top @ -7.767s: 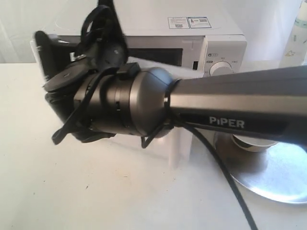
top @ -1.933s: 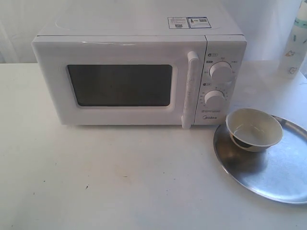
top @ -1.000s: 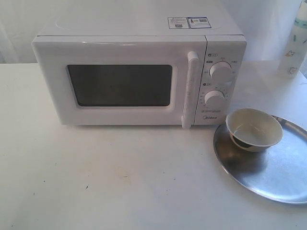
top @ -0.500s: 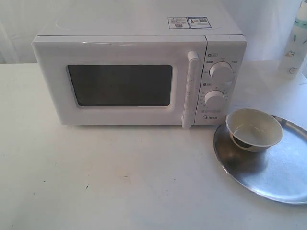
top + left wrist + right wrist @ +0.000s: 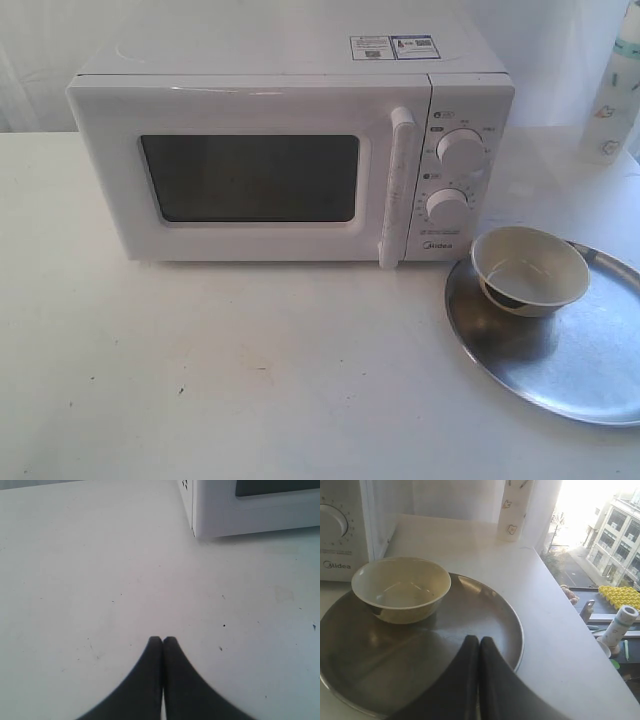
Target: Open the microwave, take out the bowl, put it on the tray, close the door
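Note:
The white microwave [image 5: 290, 150] stands at the back of the table, its door [image 5: 250, 178] shut flat against the front with the bar handle [image 5: 397, 188] beside the knobs. To its right lies the silver tray [image 5: 590, 370], and the cream bowl [image 5: 529, 270] sits upright on the tray's far-left part. The bowl [image 5: 401, 587] and tray [image 5: 485, 615] also fill the right wrist view. My right gripper [image 5: 479, 639] hovers above the tray's edge, shut and empty. Shut and empty too, my left gripper [image 5: 162, 639] hangs over bare table, short of the microwave's corner [image 5: 200, 510]. Neither gripper shows in the exterior view.
A tall white bottle [image 5: 615, 90] stands at the back right, behind the tray. The bottle [image 5: 515, 507] is near the table's edge by a window. White tabletop [image 5: 220, 370] spreads in front of the microwave.
Several seconds ago an arm filled the view in front of the microwave with the door open; now the arm is gone and the door is shut. Nothing has moved over the last second.

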{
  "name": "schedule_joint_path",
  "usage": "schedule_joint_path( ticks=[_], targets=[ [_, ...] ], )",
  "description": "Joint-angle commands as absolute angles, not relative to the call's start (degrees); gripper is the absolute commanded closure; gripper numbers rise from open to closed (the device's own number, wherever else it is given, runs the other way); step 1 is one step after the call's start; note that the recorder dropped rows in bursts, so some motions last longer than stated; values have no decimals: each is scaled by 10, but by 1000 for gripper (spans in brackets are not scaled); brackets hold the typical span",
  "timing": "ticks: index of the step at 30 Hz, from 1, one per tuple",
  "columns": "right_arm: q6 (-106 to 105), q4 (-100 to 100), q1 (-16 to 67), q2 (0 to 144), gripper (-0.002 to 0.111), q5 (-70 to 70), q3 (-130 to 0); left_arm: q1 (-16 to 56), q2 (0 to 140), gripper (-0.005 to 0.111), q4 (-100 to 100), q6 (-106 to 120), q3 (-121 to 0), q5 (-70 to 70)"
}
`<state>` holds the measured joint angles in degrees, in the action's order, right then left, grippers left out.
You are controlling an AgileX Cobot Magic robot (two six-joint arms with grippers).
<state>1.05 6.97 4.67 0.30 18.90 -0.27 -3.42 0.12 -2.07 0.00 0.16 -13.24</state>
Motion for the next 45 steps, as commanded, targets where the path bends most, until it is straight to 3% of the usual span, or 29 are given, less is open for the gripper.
schedule_joint_path(
  ticks=[1, 45],
  targets=[
    [13, 76, 43, 0, 108, 186, 0, -32, 0, 107, -26, 0, 0, -133],
    [-13, 76, 43, 0, 108, 191, 0, -32, 0, 107, -26, 0, 0, -133]
  ],
)
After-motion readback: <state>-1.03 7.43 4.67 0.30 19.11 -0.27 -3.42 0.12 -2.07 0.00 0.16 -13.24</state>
